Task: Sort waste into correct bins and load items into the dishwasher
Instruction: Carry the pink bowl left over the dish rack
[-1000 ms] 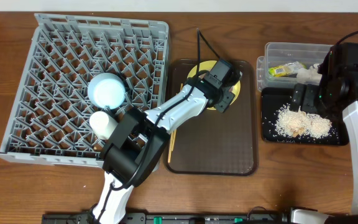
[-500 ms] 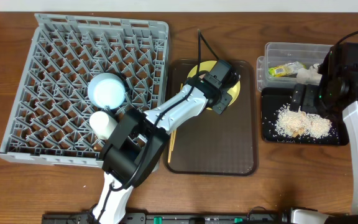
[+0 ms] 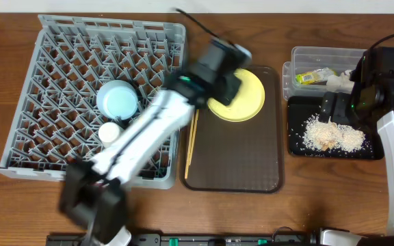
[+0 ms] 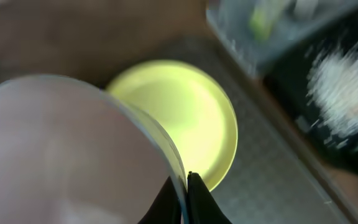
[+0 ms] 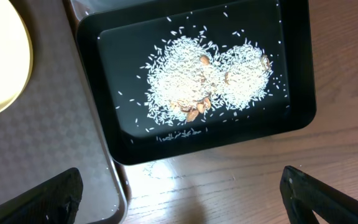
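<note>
overhead, wooden table (image 3: pixel 320 198), grey dish rack (image 3: pixel 60 68), brown serving tray (image 3: pixel 238 160) beside

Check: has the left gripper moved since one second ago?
Yes. In the overhead view the left gripper, shut on the white bowl, has shifted from the yellow plate's middle up and left, nearer the dish rack.

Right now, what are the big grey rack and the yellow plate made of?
The grey rack looks like hard matte plastic, moulded into a grid of pegs. The yellow plate is smooth and slightly shiny, probably plastic, maybe glazed ceramic.
</note>
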